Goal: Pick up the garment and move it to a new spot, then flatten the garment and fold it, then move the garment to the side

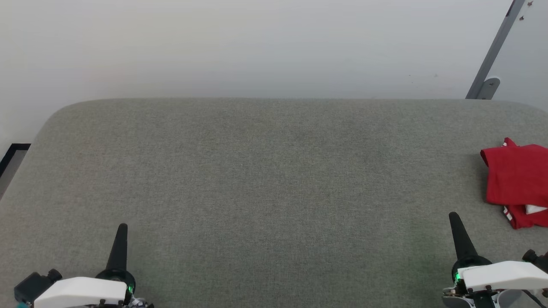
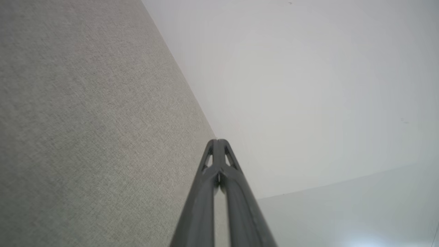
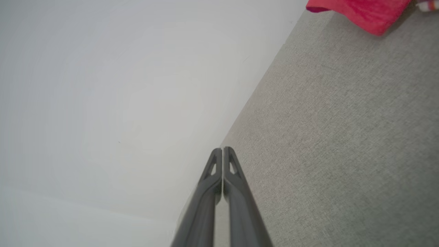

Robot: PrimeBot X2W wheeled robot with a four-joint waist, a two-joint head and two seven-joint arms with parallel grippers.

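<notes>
Left claw [image 1: 123,226] and right claw [image 1: 454,216] both closed, empty. The red jersey [image 1: 516,179] lies folded on the grey table [image 1: 274,171], ahead-right of right claw, not touching. Task looks finished; nothing evidently left.

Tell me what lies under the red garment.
The garment lies folded on the grey padded table. A white patch peeks from under its top layer. Whatever else lies between or beneath the layers is hidden.

Grey fabric table [image 1: 257,171] stands before a pale wall [image 1: 257,42].
</notes>
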